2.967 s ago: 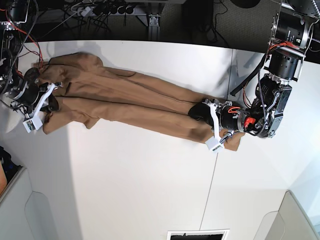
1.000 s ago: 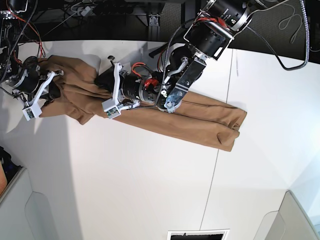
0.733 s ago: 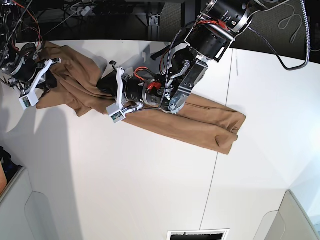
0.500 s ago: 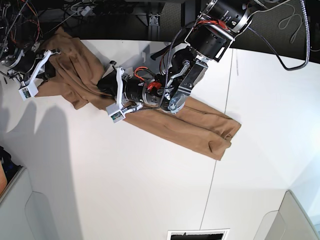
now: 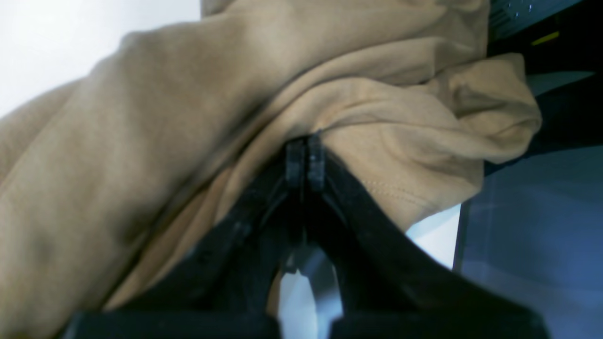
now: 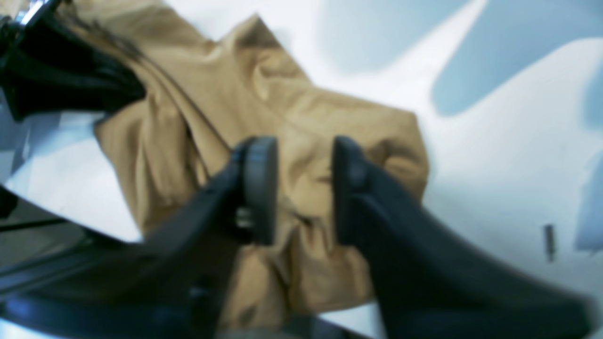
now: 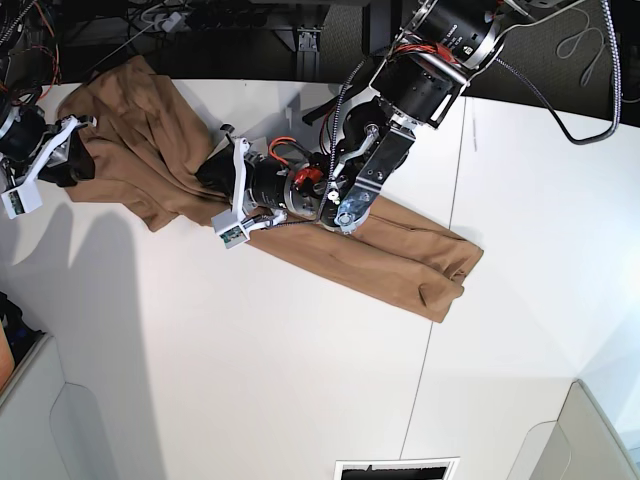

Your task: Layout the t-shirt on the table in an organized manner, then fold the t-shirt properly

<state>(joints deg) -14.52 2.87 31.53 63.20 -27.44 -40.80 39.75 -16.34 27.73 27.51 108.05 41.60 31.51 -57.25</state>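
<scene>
The tan t-shirt (image 7: 360,245) lies bunched into a long strip that runs slantwise over the white table (image 7: 300,350), from the back left corner toward the middle right. My left gripper (image 7: 212,180) is shut on a fold of the t-shirt (image 5: 400,141) partway along the strip; in the left wrist view the left gripper (image 5: 305,162) has its black fingertips pressed together on the cloth. My right gripper (image 7: 72,165) stands at the far left beside the shirt's end. In the right wrist view the right gripper (image 6: 304,188) is open, with the t-shirt (image 6: 292,108) lying beyond the gap.
Cables and dark equipment (image 7: 200,20) line the table's back edge, and the shirt's left end reaches that edge. A thin seam (image 7: 428,380) crosses the table on the right. Grey bins (image 7: 60,430) sit at the front corners, and a dark slot (image 7: 395,470) at the front edge.
My right gripper has opened, let go of the shirt's left end and drawn off to the left. The shirt's left end has swung toward the back edge. My left gripper keeps its hold.
</scene>
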